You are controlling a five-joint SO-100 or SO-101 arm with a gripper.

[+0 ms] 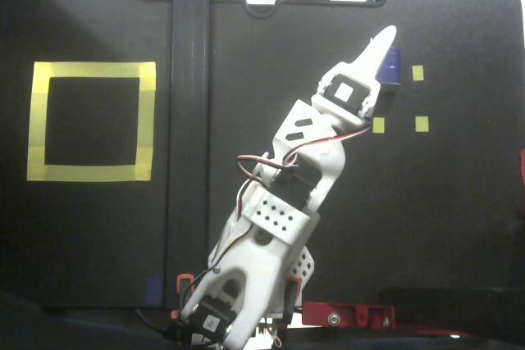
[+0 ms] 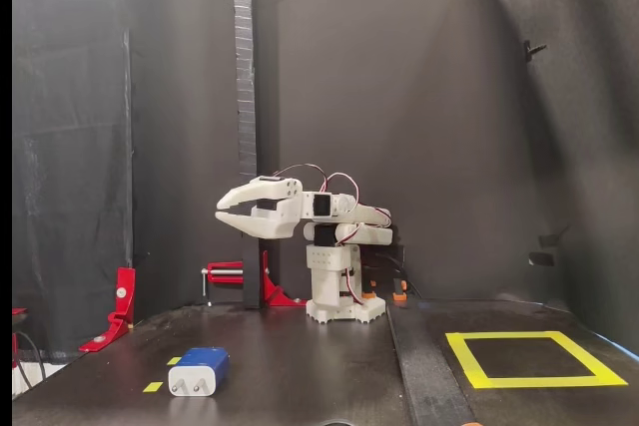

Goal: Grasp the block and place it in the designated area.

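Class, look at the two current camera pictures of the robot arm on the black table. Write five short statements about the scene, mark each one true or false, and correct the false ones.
1. The small dark-blue plug adapter lies on the table, not in the gripper. True.
2. The white two-finger gripper is clamped on the adapter. False: in the side fixed view it is high above the table, jaws slightly apart and empty.
3. The large yellow tape square has nothing inside it. True.
4. In the top fixed view the arm fully hides the adapter. False: a blue edge shows beside the gripper tip.
5. The red clamp sits inside the yellow square. False: it stands beside the black post.
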